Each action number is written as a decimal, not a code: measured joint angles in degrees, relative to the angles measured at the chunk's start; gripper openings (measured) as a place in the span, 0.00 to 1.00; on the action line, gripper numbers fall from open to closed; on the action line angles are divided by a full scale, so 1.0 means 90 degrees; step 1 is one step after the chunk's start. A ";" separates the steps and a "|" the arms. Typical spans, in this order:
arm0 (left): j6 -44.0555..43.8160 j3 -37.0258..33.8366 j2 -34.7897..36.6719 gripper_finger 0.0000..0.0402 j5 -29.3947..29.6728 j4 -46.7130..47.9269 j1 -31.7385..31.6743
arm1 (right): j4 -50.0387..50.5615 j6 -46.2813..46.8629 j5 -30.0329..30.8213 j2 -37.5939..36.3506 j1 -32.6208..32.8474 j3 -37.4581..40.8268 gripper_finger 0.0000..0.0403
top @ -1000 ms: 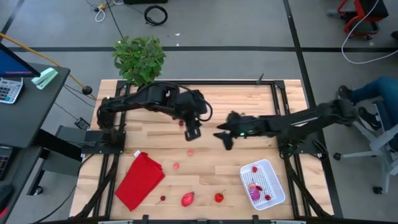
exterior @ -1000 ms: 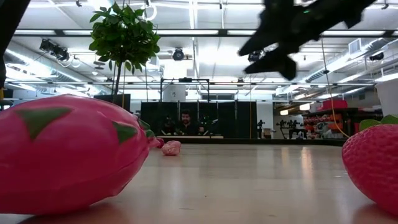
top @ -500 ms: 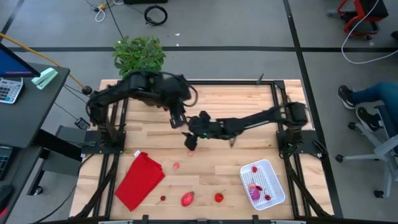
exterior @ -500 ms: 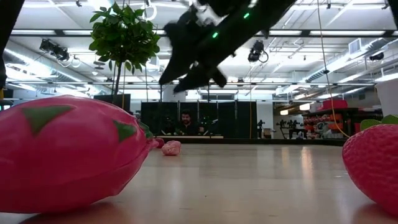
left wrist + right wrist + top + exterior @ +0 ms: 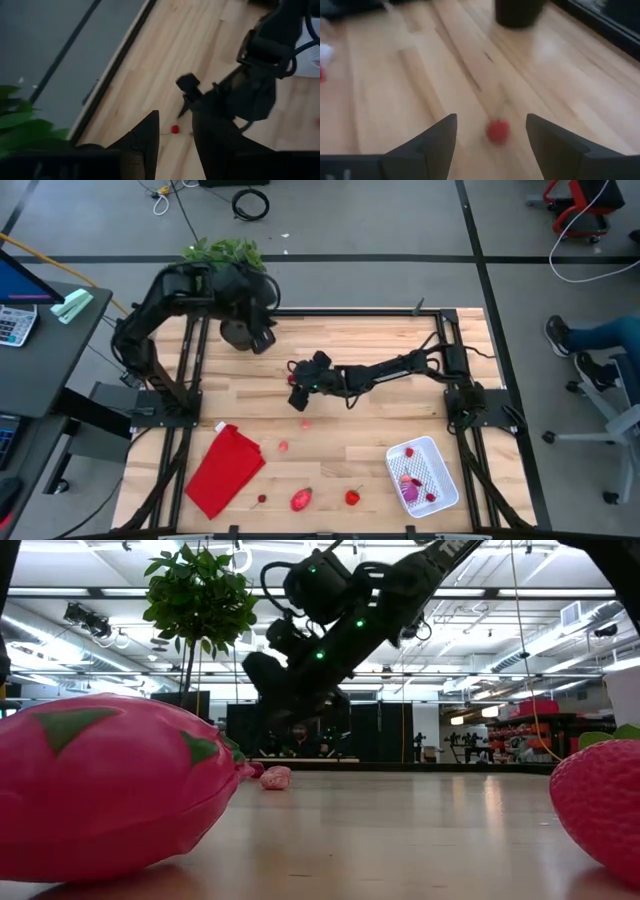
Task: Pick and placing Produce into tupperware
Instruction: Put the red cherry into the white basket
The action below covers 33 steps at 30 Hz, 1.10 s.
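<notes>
- Over the last second the right arm has been swung across the tabletop (image 5: 400, 420) from its own side towards the middle, and the right gripper (image 5: 297, 376) has been brought down over a small red fruit (image 5: 293, 379).
- In the same second the left arm has been drawn back from the middle; the left gripper (image 5: 255, 340) is now held near the far edge, beside the potted plant (image 5: 225, 252).
- From this it is judged that the pick has been handed to the right arm and that a grasp of the red fruit is about to be made; nothing is carried yet.
- In the right wrist view the red fruit (image 5: 497, 131) is seen lying on the wood just ahead of, and between, the right jaws, which are spread wide apart and touch nothing.
- The left jaws are seen in the left wrist view parted and empty, well clear of the fruit.
- The right arm is stretched out long and low, its wrist tipped down at the fruit.
- The tupperware (image 5: 423, 475) sits well apart from the right jaws, with a few pieces already in it.
- A pink piece (image 5: 306, 423) lies near the right jaws; a strawberry (image 5: 352, 498) and a dragon fruit (image 5: 301, 500) lie well apart from them, beside the red cloth (image 5: 225, 470).
</notes>
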<state>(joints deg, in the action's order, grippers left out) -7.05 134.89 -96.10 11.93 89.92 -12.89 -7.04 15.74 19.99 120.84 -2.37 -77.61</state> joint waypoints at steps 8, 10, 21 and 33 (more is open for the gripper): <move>0.0506 0.0000 -0.0010 0.29 -0.0003 0.0013 -0.0587 | -0.0271 -0.0019 -0.0214 0.0321 -0.0059 -0.0071 0.62; 0.0572 0.0000 -0.0014 0.29 -0.0004 0.0007 -0.0682 | -0.0266 0.0167 -0.0257 0.0383 -0.0133 -0.0077 0.62; 0.0913 0.0000 -0.0014 0.28 -0.0009 0.0011 -0.0991 | -0.0583 0.0564 -0.0410 0.0570 -0.0419 -0.0077 0.63; 0.1010 0.0000 -0.0014 0.28 -0.0008 0.0011 -0.1133 | -0.0588 0.0587 -0.0376 0.0720 -0.0306 -0.0076 0.63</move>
<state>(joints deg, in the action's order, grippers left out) 2.05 134.89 -96.23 11.86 90.02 -23.09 -12.34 21.02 16.60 127.32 -5.13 -78.29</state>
